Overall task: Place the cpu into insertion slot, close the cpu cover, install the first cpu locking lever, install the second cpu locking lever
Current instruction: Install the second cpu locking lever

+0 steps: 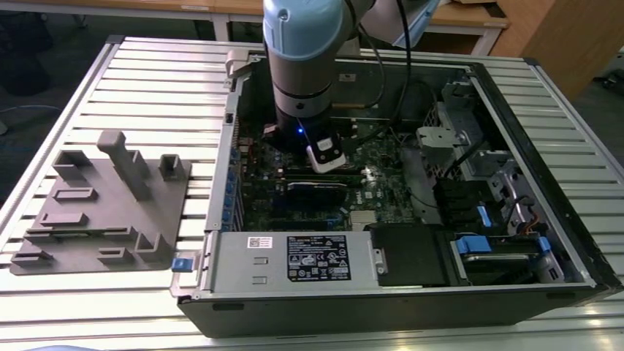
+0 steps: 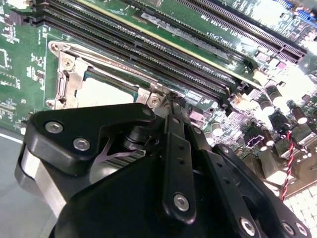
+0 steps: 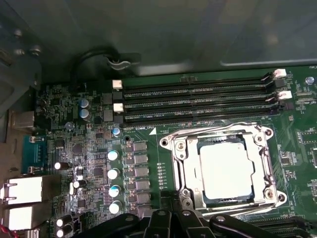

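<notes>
- The cpu (image 3: 227,171) lies flat in the insertion slot (image 3: 184,163) on the green motherboard (image 3: 94,163), silver-grey top facing up.
- The cpu cover (image 3: 263,163) is down around the chip; its metal frame borders the chip on all sides in the first wrist view.
- In the second wrist view the same chip (image 2: 106,91) and frame (image 2: 69,79) sit just beyond the gripper (image 2: 171,106), whose black fingers (image 2: 176,148) reach the frame's near edge.
- Finger state: the fingers appear drawn together, with no part seen between them; contact with the frame or a lever cannot be confirmed.
- Long black memory slots (image 3: 198,101) run alongside the socket, on the side away from the gripper.
- In the exterior view the arm (image 1: 304,66) descends near-vertically into the open computer case (image 1: 546,146), wrist low above the board.
- A grey fixture block (image 1: 102,205) rests on the table (image 1: 146,73), toward the exterior view's left of the case.
</notes>
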